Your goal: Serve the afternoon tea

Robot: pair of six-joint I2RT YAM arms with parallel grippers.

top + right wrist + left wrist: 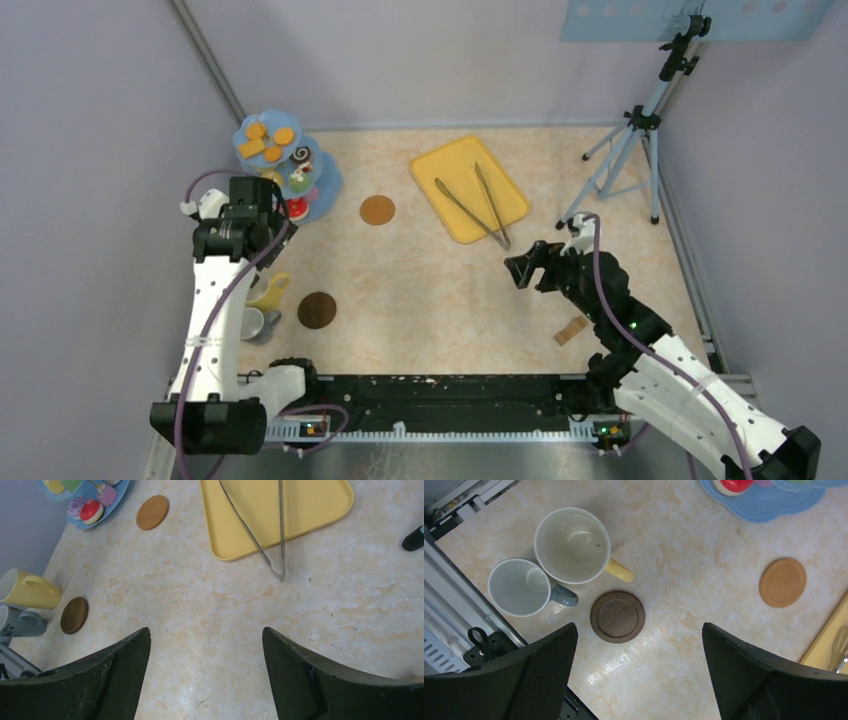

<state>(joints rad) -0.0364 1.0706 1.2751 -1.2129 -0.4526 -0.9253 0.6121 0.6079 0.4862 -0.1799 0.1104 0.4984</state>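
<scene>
A blue tiered stand (322, 188) at the back left holds orange biscuits (266, 140) and small doughnuts and cakes (299, 172). A yellow mug (571, 545) and a grey-white mug (519, 586) stand side by side at the near left. A dark brown coaster (617, 616) lies beside them, and a light brown coaster (782, 582) lies farther off near the stand. My left gripper (639, 627) is open and empty, high up behind the dark coaster. My right gripper (205, 630) is open and empty above bare table, near the tray's front corner (522, 268).
A yellow tray (450, 165) at the back centre holds long metal tongs (480, 205). A small wooden block (570, 330) lies near the right arm. A tripod (630, 150) stands at the back right. Walls close in on three sides.
</scene>
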